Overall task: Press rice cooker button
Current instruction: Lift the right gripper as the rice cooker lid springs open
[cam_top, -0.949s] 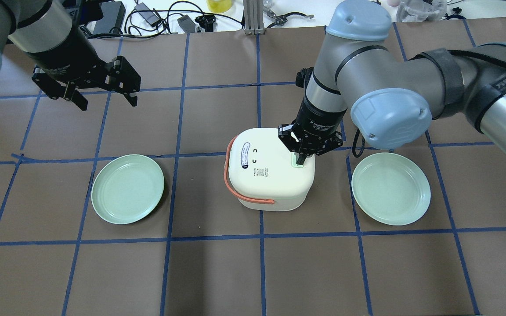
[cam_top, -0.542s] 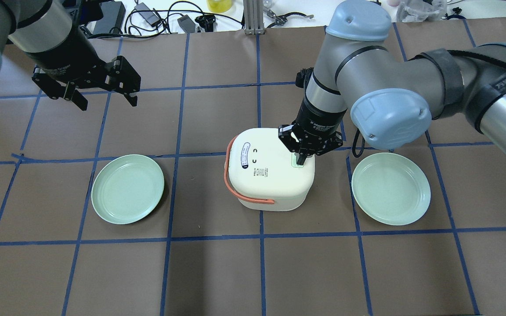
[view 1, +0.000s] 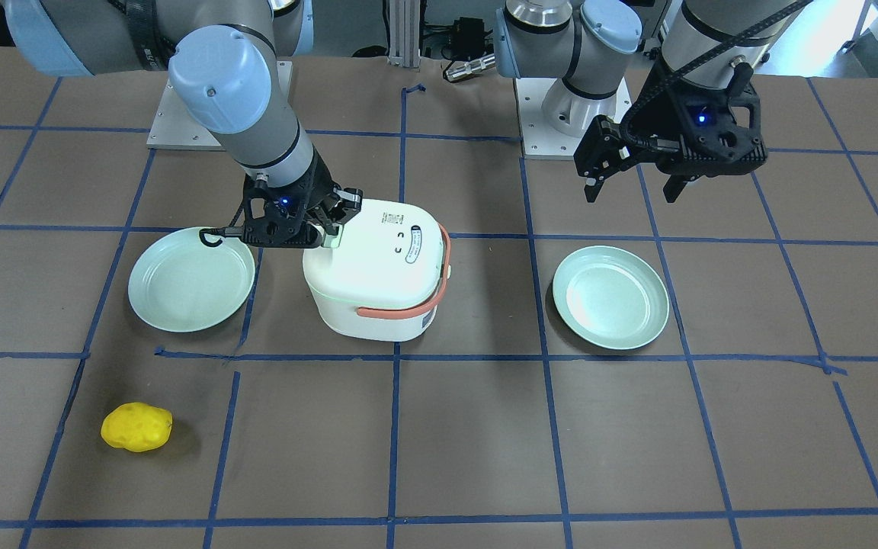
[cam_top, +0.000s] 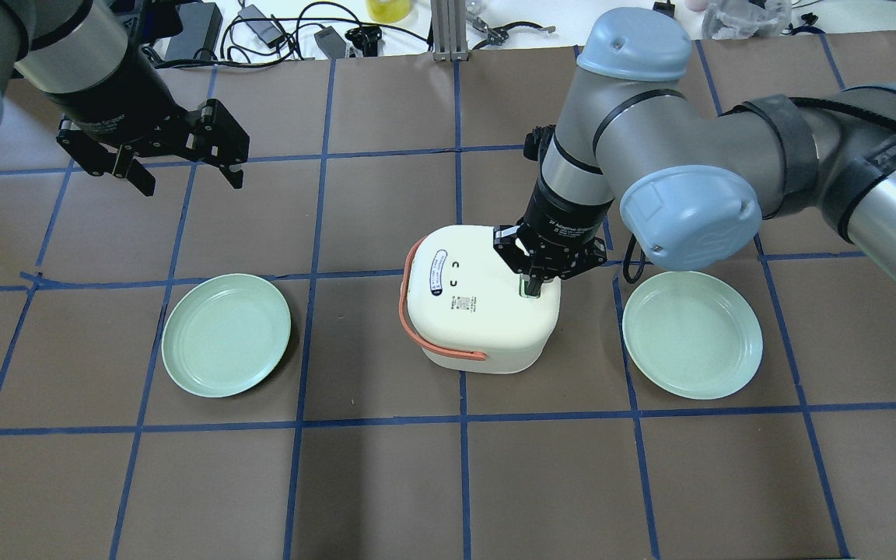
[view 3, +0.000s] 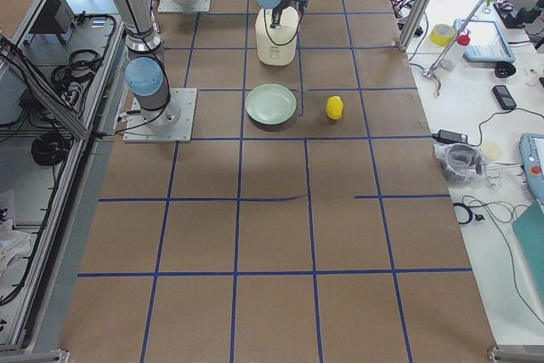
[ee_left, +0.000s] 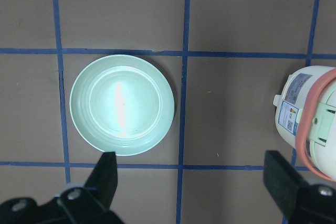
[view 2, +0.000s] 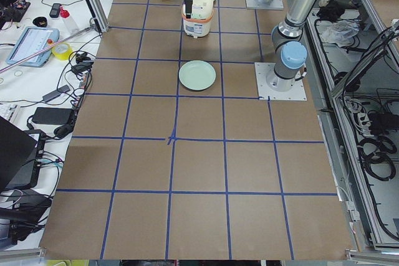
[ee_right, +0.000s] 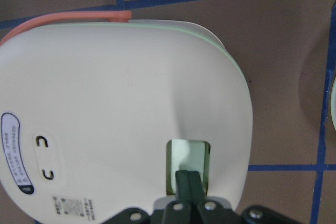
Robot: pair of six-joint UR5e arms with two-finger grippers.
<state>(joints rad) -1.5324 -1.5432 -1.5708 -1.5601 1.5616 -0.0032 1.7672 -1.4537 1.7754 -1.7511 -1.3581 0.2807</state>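
Now pressing: right gripper (cam_top: 533,285), fingers pinched together, tip on the pale green button (ee_right: 189,155) at the right edge of the rice cooker (cam_top: 479,311) lid.
Likely a stiff, short-travel pad: push its middle squarely, as the light cooker may tip; left gripper (cam_top: 187,183) hangs open, far left.

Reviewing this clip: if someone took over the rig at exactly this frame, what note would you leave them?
Right claw: shut, tips down on the button at the lid's edge of the rice cooker. The button looks sunk into its recess.
Left claw: open, empty, hovering above the table well away from the cooker.
Cooker: upright, lid down, between the left-side plate and the right-side plate, both empty.
Done: reach and contact; the press seems under way.
Left: confirm the press took, then lift the right claw clear.
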